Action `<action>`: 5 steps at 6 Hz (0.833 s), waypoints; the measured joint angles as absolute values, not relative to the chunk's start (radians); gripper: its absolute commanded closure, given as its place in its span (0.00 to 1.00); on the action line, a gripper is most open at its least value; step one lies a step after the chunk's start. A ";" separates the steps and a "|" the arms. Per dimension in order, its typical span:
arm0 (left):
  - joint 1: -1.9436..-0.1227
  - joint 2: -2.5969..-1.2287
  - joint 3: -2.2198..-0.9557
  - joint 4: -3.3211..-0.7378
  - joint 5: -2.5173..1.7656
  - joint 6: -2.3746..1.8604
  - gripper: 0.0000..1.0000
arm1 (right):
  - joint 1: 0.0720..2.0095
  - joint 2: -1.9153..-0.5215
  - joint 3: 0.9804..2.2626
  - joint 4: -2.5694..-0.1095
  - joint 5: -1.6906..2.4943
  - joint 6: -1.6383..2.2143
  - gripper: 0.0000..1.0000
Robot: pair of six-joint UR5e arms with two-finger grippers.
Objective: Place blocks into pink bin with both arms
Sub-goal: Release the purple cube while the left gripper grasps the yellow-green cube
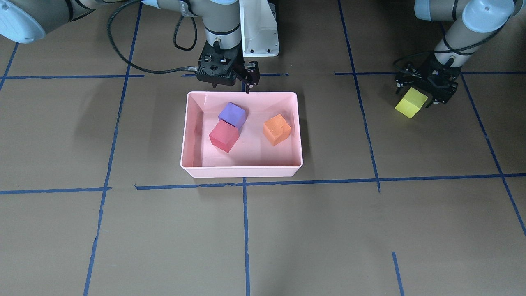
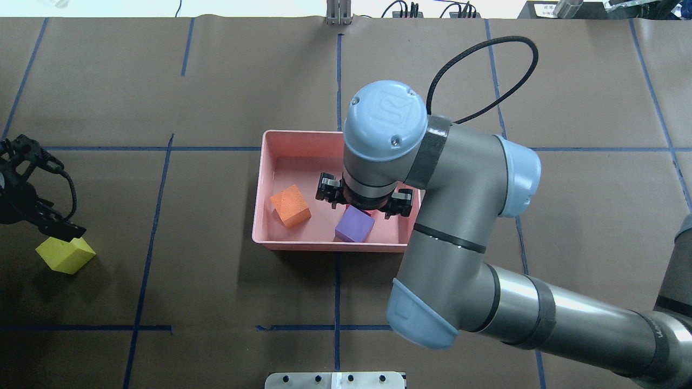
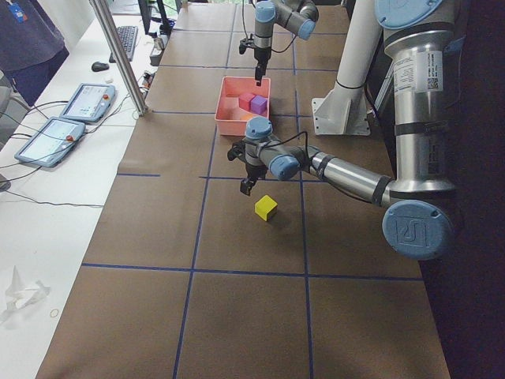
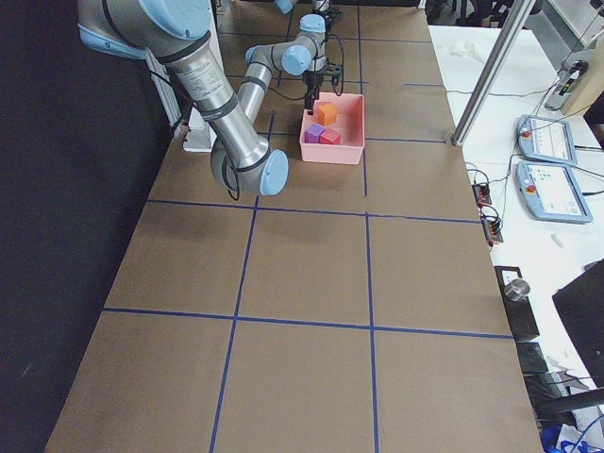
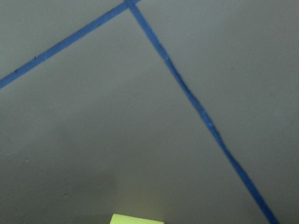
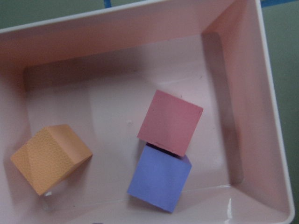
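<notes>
The pink bin (image 1: pixel 242 169) sits mid-table and holds the purple cube (image 1: pixel 232 114), the red-pink cube (image 1: pixel 224 136) touching it, and the orange cube (image 1: pixel 276 129) apart from them. The right wrist view looks down on the same three: red-pink (image 6: pixel 170 122), purple (image 6: pixel 160 177), orange (image 6: pixel 50 157). My right gripper (image 2: pixel 363 199) hangs open and empty over the bin's robot-side part. The yellow-green cube (image 1: pixel 411 102) lies on the table outside the bin. My left gripper (image 1: pixel 423 92) is open just above and beside it, not holding it.
The white pedestal base (image 1: pixel 259 28) stands behind the bin. Blue tape lines (image 1: pixel 245 230) grid the brown table. A metal post (image 3: pixel 118 55) and tablets (image 3: pixel 87 101) stand on the operators' side table. The right arm's wrist (image 2: pixel 459 232) overhangs the bin's right end.
</notes>
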State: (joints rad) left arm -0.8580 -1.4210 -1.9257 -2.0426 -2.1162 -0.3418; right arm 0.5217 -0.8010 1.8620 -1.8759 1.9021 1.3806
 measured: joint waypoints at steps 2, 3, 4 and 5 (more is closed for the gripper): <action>-0.856 -1.387 -1.861 -2.164 -2.119 -0.378 0.00 | 0.568 -0.840 1.906 -1.894 1.936 1.310 0.00; -0.853 -1.383 -1.856 -2.173 -2.121 -0.398 0.00 | 0.572 -0.852 1.912 -1.894 1.938 1.304 0.00; -0.847 -1.383 -1.848 -2.175 -2.123 -0.404 0.00 | 0.573 -0.867 1.916 -1.892 1.939 1.302 0.00; -0.838 -1.382 -1.840 -2.176 -2.133 -0.406 0.00 | 0.573 -0.877 1.919 -1.891 1.939 1.301 0.00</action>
State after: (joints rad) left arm -0.8384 -1.3822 -1.8399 -2.1758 -2.1325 -0.4059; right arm 0.5725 -0.8772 1.9188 -1.8912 1.9389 1.3010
